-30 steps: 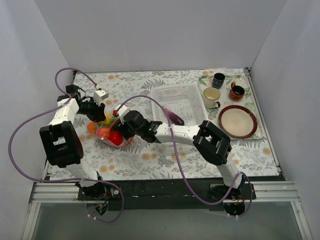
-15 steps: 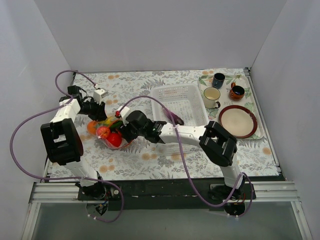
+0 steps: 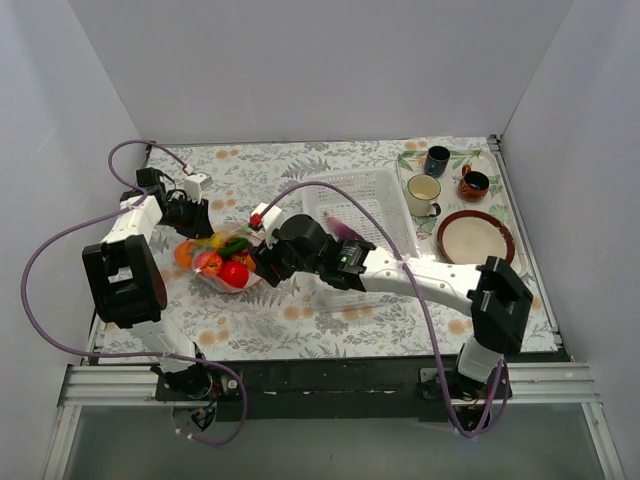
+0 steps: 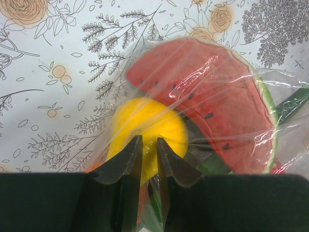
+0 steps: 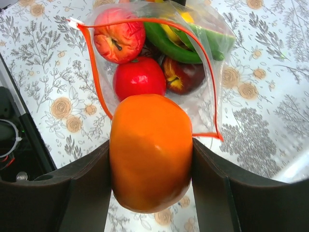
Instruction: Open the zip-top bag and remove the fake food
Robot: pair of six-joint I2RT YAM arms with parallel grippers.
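The clear zip-top bag (image 3: 215, 268) lies at the left of the table with its red-orange zip strip (image 5: 96, 72) open. My right gripper (image 5: 150, 145) is shut on an orange fruit (image 5: 150, 164) and holds it just outside the bag's mouth; it also shows in the top view (image 3: 268, 262). Inside the bag are a red apple (image 5: 119, 35), a red ball (image 5: 139, 77), a green piece (image 5: 169, 43), a watermelon slice (image 4: 212, 106) and a yellow ball (image 4: 149, 121). My left gripper (image 4: 148, 141) is closing on the bag's plastic at its far end.
A white perforated basket (image 3: 372, 188) stands behind the right arm with a purple eggplant (image 3: 347, 230) in it. At the right a tray (image 3: 497, 160) holds a plate (image 3: 476, 243) and three mugs (image 3: 423, 194). Walls close the table in.
My right gripper has drawn back to the right from the bag's mouth with the orange fruit, and its arm has stretched out to the right. The left gripper has held its place.
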